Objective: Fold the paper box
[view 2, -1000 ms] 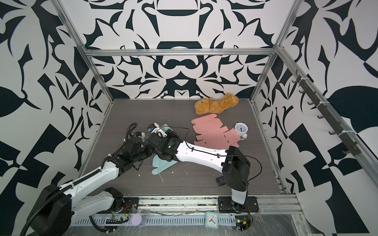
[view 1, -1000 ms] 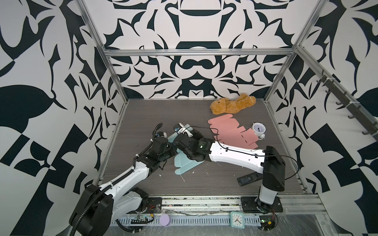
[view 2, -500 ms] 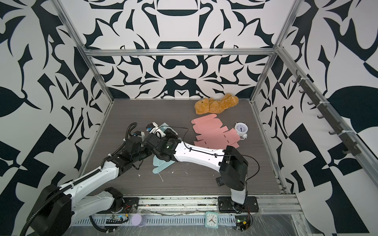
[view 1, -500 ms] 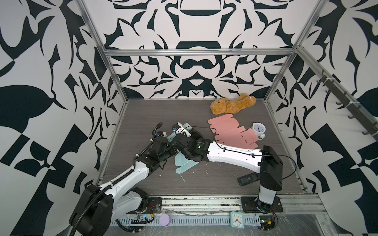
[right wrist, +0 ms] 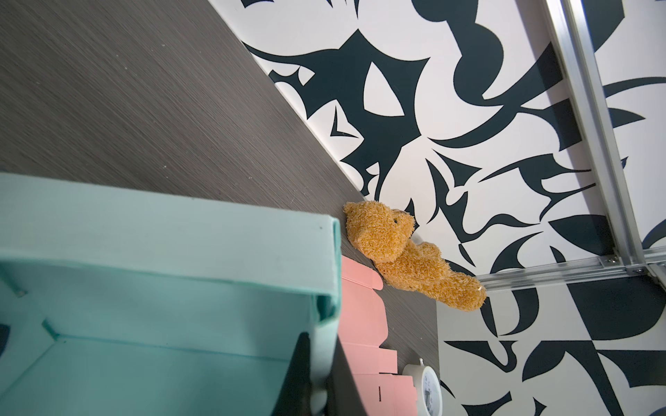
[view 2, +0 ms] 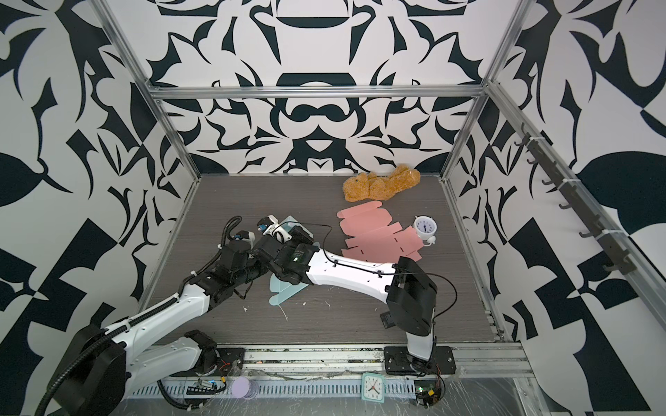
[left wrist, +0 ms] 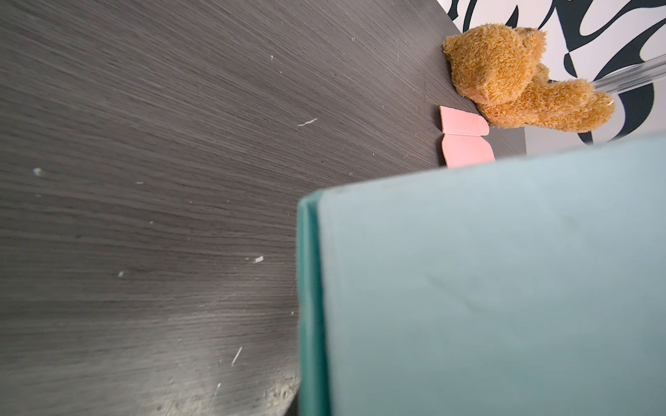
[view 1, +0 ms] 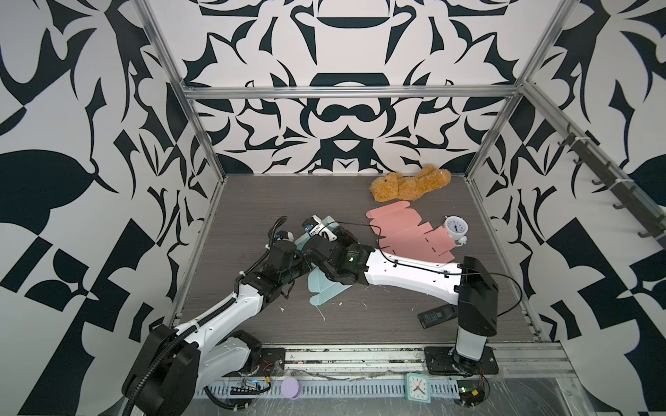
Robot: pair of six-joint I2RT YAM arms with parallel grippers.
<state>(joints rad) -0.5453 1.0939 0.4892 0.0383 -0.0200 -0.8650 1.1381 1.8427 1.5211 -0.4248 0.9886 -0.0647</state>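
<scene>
Left pincer (view 1: 303,258) and right pincer (view 1: 314,249) closed, close together, low and forward.

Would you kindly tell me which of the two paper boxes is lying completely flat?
The pink box, spread out flat beside the white alarm clock. The teal box already has walls folded up.

open table (view 1: 252,201) left, pink sheet (view 1: 407,230), teddy (view 1: 411,185) right

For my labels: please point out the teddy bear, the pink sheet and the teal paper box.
teddy bear (view 1: 411,185), in a top view, its middle
pink sheet (view 1: 403,230), in a top view, its large panel
teal paper box (view 1: 320,292), in a top view, its near flap
</scene>
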